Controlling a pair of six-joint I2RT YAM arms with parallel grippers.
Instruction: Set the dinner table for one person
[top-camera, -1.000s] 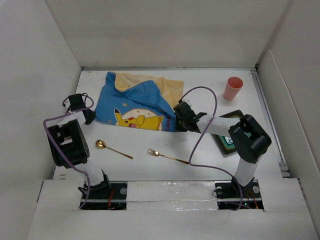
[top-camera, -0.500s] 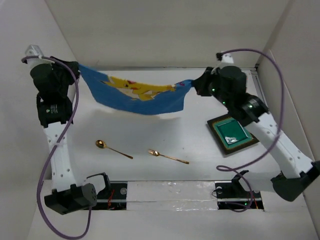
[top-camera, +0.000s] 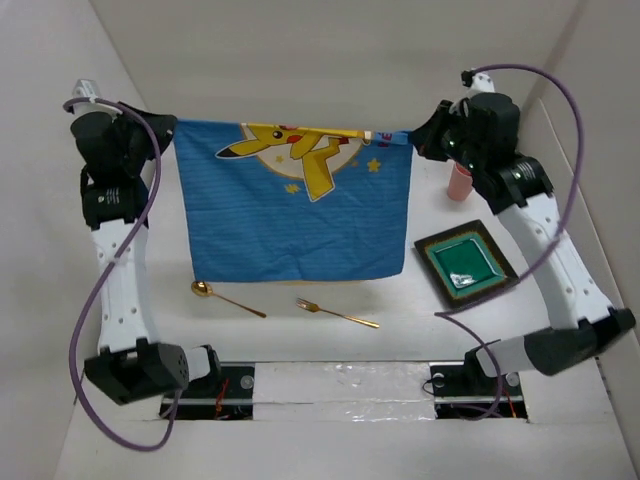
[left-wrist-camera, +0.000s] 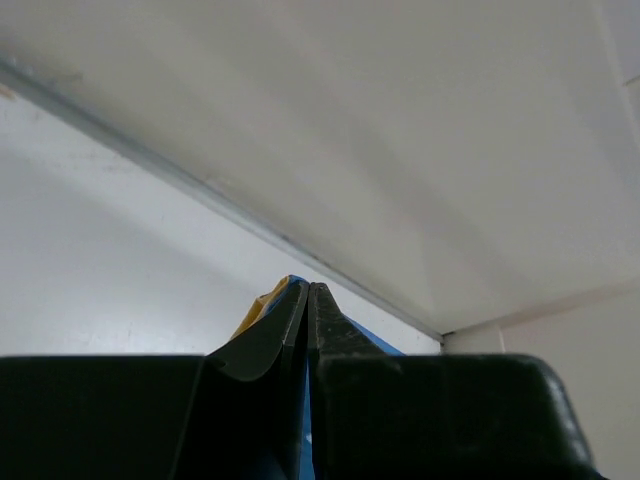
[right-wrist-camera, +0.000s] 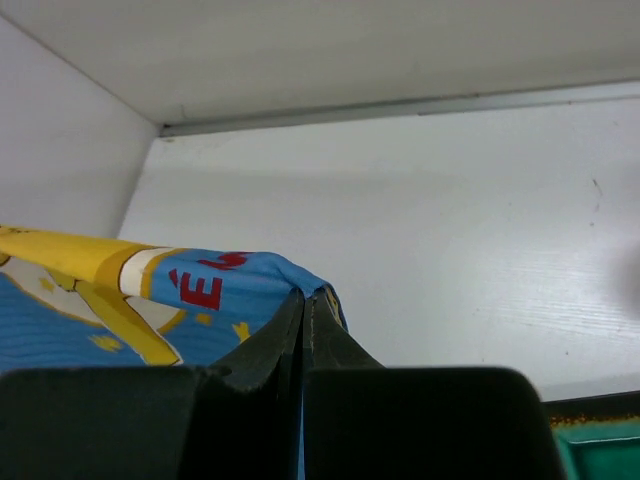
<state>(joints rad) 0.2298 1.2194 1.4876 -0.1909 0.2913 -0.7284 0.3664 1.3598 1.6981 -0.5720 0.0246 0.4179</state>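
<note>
Dinner table (top-camera: 290, 340): lies flat, straight below both grippers. Blue cloth mat (top-camera: 300, 215): hangs spread between left gripper (top-camera: 168, 130) and right gripper (top-camera: 416, 138), each pinched tight on a top corner; long axis side to side, neither arm nearer.

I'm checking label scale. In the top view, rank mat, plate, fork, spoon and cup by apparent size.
1. Mat, though held up nearer the camera.
2. Plate.
3. Fork and spoon: alike, unranked.
4. Cup, partly hidden behind the right arm, so unsure.
</note>
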